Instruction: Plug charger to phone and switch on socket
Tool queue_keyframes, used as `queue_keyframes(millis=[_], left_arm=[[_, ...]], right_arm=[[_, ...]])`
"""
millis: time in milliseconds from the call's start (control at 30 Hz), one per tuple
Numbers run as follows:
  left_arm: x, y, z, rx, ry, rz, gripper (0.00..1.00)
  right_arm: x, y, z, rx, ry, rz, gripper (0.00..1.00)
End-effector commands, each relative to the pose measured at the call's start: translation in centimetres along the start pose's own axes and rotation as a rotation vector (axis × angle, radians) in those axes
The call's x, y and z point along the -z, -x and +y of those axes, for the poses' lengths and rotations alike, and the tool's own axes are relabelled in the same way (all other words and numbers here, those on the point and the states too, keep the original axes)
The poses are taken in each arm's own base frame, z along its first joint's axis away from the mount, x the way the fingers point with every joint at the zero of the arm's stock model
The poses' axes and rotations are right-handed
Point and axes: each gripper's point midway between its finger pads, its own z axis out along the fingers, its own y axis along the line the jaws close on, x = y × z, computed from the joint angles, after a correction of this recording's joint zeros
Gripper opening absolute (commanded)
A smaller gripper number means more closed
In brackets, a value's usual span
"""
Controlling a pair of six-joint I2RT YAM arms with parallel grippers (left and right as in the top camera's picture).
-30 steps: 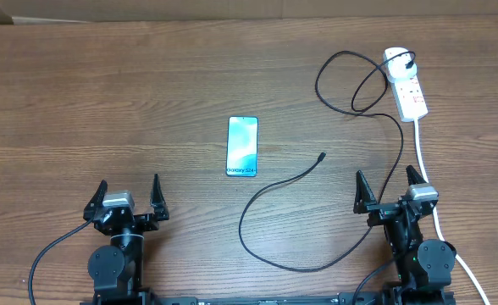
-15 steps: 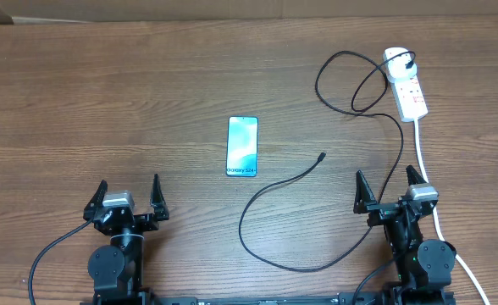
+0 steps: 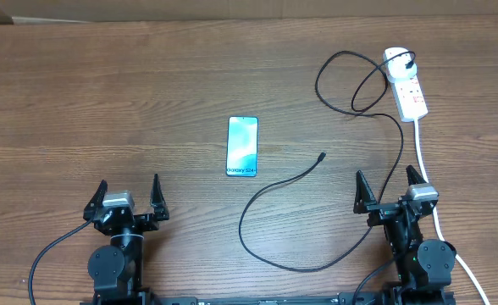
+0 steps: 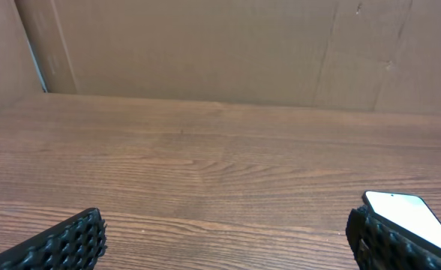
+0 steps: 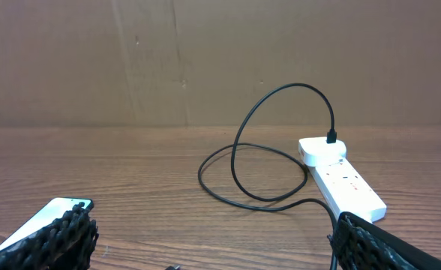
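Note:
The phone [image 3: 242, 146] lies flat mid-table, screen up, text at its near short edge; it also shows in the left wrist view [image 4: 412, 214] and the right wrist view [image 5: 44, 217]. The charger cable [image 3: 270, 256] loops over the table; its connector tip [image 3: 321, 157] lies loose right of the phone, and its plug [image 3: 410, 61] sits in the white socket strip [image 3: 408, 85], also in the right wrist view [image 5: 340, 176]. My left gripper [image 3: 128, 196] is open and empty near the front left. My right gripper [image 3: 390, 188] is open and empty near the front right, astride the cable.
The socket's thick white cord [image 3: 431, 199] runs down the right side past my right arm. Cardboard walls [image 4: 205, 45] stand behind the far table edge.

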Motion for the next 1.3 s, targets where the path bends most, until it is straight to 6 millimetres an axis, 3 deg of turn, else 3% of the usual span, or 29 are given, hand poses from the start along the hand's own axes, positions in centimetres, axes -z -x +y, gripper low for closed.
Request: queue_keyframes(millis=[0,833,1033,1267], left_arm=[[0.0,0.1,0.2,-0.022,0.013,-0.008,1.0],[0.0,0.0,-0.3,-0.013,-0.019,-0.006,0.99],[0.7,0.5,-4.9,0.199,-0.286,0.009,1.0],[0.9,0.5,-5.3,0.367,-0.316,0.038,0.99]], right_arm=[[0.0,-0.2,-0.3,-0.004,-0.012,-0.003,1.0],[0.0,-0.2,-0.3,-0.004,-0.013,-0.003,1.0],[0.0,-0.2,-0.3,-0.004,-0.013,-0.003,1.0],[0.0,-0.2,-0.3,-0.004,-0.012,-0.003,1.0]])
